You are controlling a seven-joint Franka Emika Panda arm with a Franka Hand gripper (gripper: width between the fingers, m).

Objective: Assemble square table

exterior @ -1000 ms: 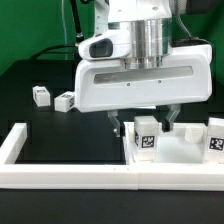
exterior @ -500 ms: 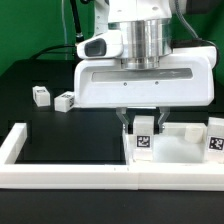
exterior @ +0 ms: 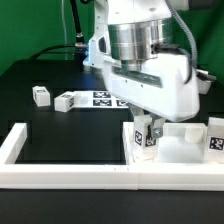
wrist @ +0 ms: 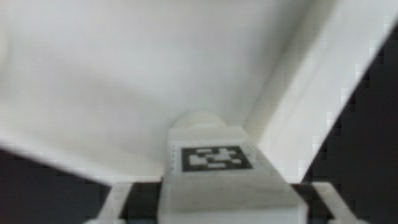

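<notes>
The white square table top (exterior: 178,150) lies at the exterior view's lower right, inside the bar frame. My gripper (exterior: 148,131) is above its near corner, shut on an upright white leg block (exterior: 146,137) with a black-white tag. My wrist is turned at an angle. In the wrist view the leg block (wrist: 217,160) stands between my fingers (wrist: 128,200), with the table top's flat face (wrist: 125,80) and raised rim behind it. A second tagged leg block (exterior: 215,137) stands on the top's far right. Two loose leg blocks (exterior: 41,95) (exterior: 65,101) lie at the left.
The long white bar frame (exterior: 60,172) runs along the front and up the left side. The marker board (exterior: 103,97) lies behind my hand. The arm's body hides most of the table behind the table top.
My hand has turned about its vertical axis from square-on to angled, with the leg block in it. The marker board now shows behind it. The table top has stayed put.
</notes>
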